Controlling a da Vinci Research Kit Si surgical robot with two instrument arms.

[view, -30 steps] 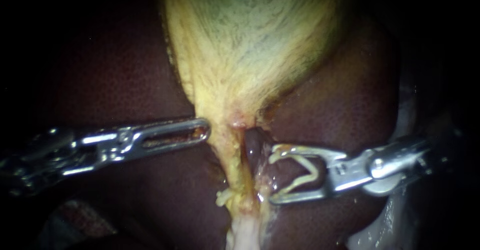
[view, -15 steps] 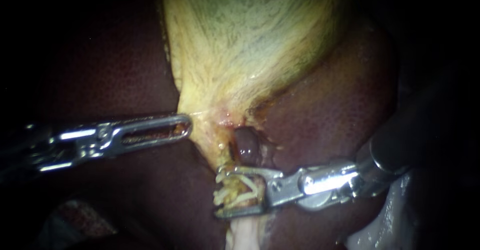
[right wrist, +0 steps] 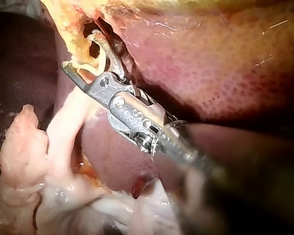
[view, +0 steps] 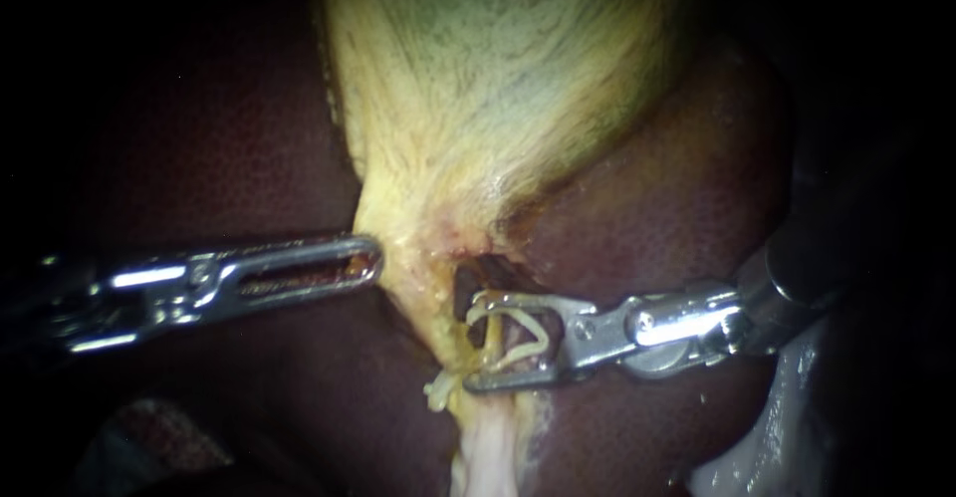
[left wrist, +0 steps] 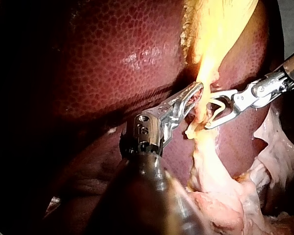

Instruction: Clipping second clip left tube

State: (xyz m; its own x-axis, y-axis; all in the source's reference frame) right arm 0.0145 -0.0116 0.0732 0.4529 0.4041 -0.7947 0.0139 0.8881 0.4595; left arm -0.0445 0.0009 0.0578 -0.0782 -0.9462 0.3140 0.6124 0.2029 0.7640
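Note:
The yellow-green gallbladder (view: 498, 79) narrows to a yellowish left tube (view: 438, 303) that runs down over the dark liver (view: 199, 138). My right instrument (view: 468, 345) holds a pale open clip (view: 518, 343) between jaws that stand wide apart; their tips reach the tube from its right side. A pale nub (view: 438, 392) that may be a clip sticks out of the tube just below. My left instrument (view: 373, 260) grips the edge of the gallbladder's neck. The left wrist view shows the left instrument (left wrist: 198, 90) and the right instrument (left wrist: 209, 113) on opposite sides of the tube. The right instrument (right wrist: 81, 51) also shows in the right wrist view.
A dark gap (view: 470, 288) opens just right of the tube, under the neck. Pale loose tissue (view: 488, 452) continues below the tube, and more pale tissue (right wrist: 34, 161) is bunched near the right instrument's shaft. Liver (view: 677, 218) rises on the right.
The right instrument swung left and down around the tube, then came back up a little. The left instrument drew left, taking the gallbladder's neck with it.

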